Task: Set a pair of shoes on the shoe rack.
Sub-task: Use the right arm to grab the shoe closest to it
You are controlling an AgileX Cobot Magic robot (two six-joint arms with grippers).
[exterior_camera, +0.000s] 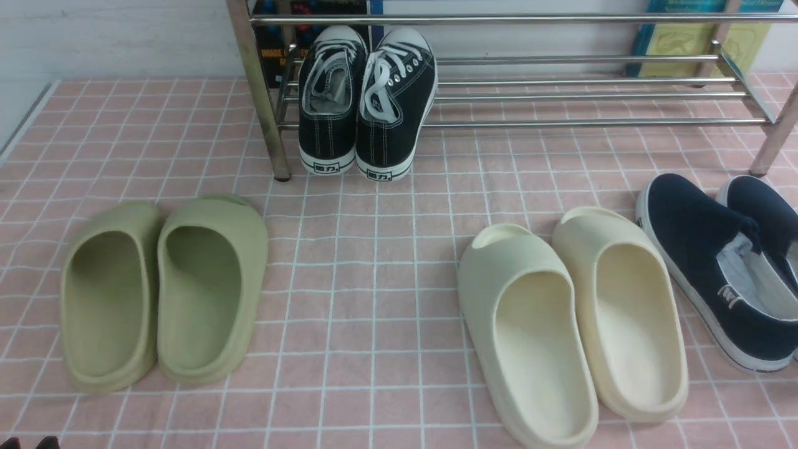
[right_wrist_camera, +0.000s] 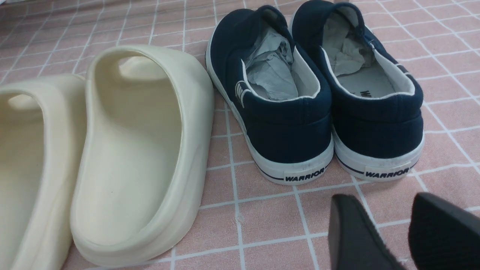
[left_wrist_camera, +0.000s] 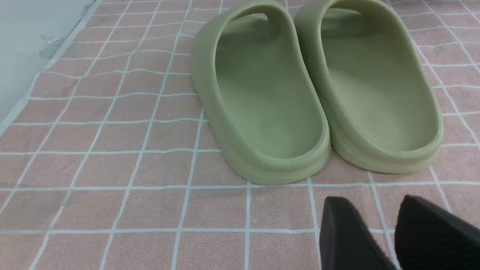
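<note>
Where the pink, white-gridded table (exterior_camera: 374, 299) meets the white wall (exterior_camera: 93, 37), the silver metal-tube shoe rack (exterior_camera: 561, 19) stands. The pair of dark navy canvas slip-on shoes (exterior_camera: 698, 249) sits off it, far right, just beside cream foam slides (exterior_camera: 573, 324). Left gripper (left_wrist_camera: 375, 210), right gripper (right_wrist_camera: 380, 206): jaws narrowly apart, empty.

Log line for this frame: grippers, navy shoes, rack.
left gripper: open, empty | right gripper: open, empty | navy slip-ons: on floor, ungrasped | shoe rack: holds black lace-ups
</note>
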